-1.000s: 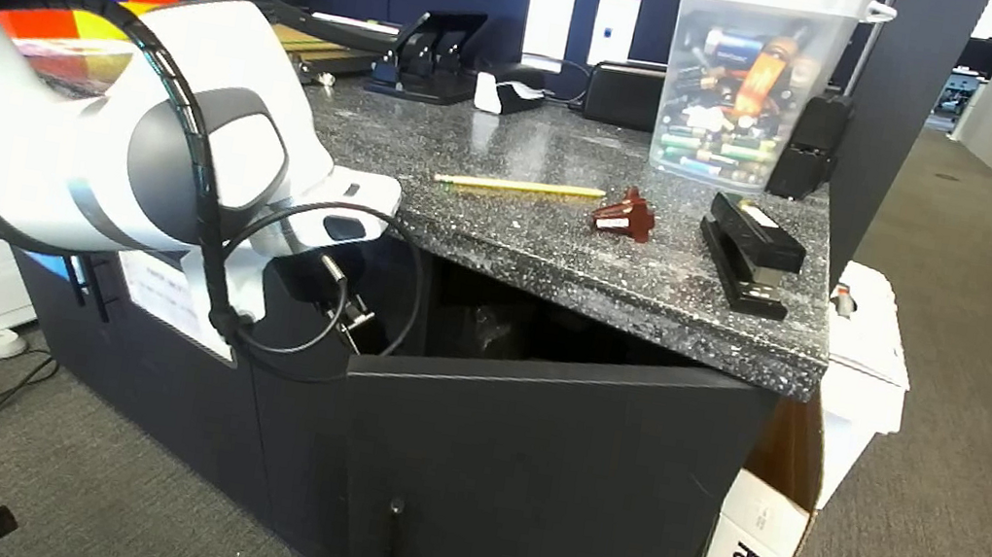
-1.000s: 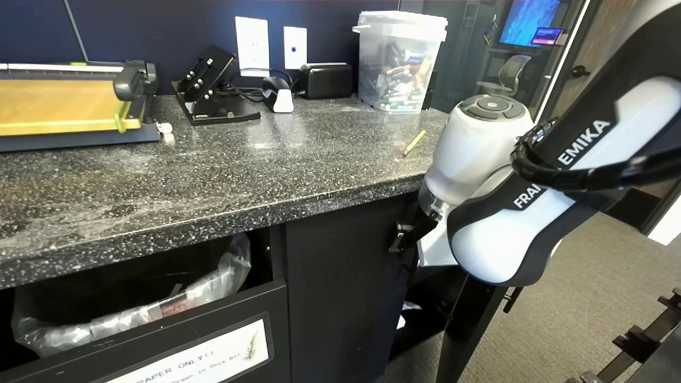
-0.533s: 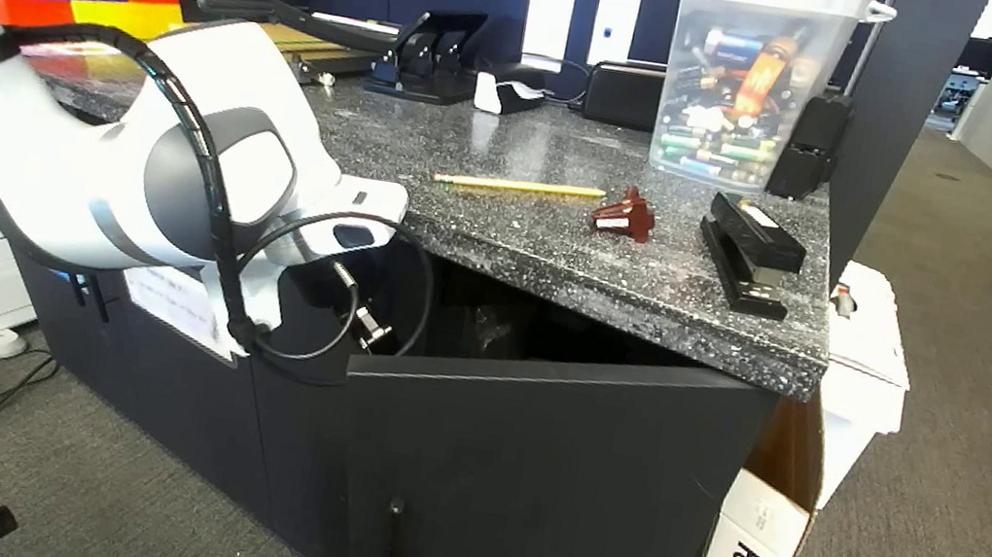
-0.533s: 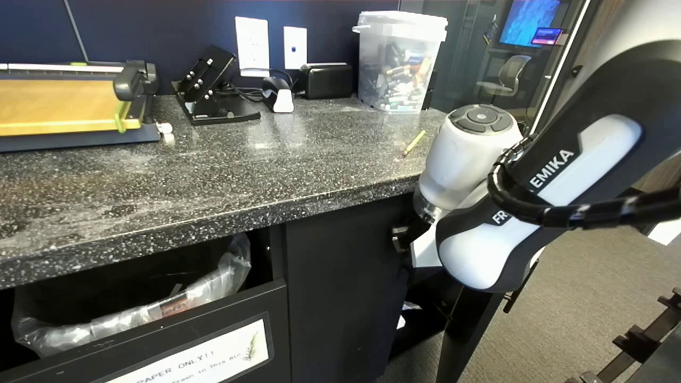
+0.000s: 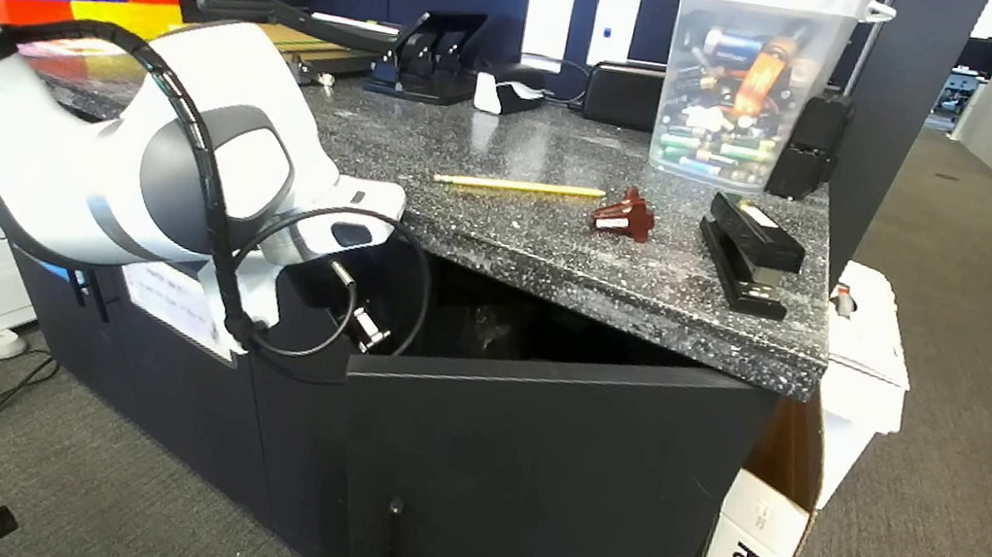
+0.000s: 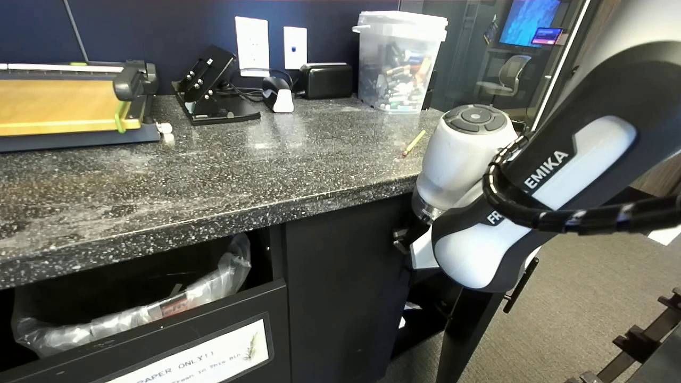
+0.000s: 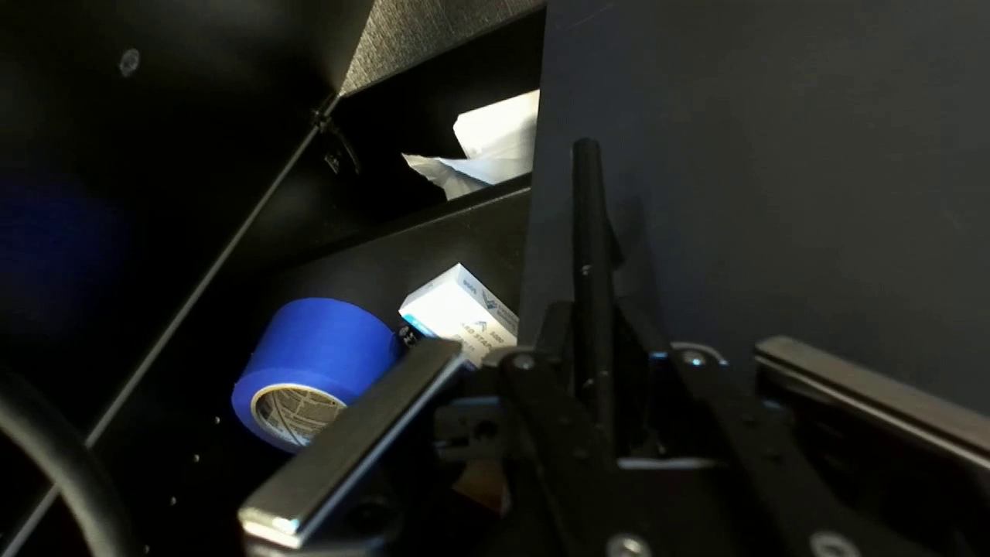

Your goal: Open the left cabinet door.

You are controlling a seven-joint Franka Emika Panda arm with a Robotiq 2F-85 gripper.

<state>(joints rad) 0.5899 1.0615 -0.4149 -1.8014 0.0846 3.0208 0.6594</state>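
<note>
1. The large, flat, matte black, rectangular left cabinet door (image 7: 812, 193) fills the right side of the wrist view; in both exterior views it appears flush, so I judge it shut.
2. Its slim, straight, black bar handle (image 7: 589, 216) runs upright, parallel to the door's edge and near it.
3. In the wrist view that bar stands between the fingers (image 7: 356, 437) of the black metal 2-finger gripper (image 7: 609, 350), which have closed on it. Whether the bar sits deep enough to hold firmly, I cannot tell.
4. The coming move turns on this: stay closed across the bar's long axis, then pull outward, probably round a hinge at the door's far edge.
5. The 1 white-and-black robot arm (image 6: 479, 250) reaches in before the door, so it probably has to back off as the panel swings.
6. On the gripper's other side, the flat black right-hand door (image 5: 523, 489) stands swung out and may limit sideways room.
7. In the dark compartment (image 7: 472, 244) lie a round blue tape roll (image 7: 329, 348) and a white cardboard staples box (image 7: 460, 317), probably out of the pull's path.
8. The speckled dark grey countertop (image 6: 229, 165) overhangs just above the gripper; a sheathed black cable (image 5: 214, 192) along the arm could snag.
</note>
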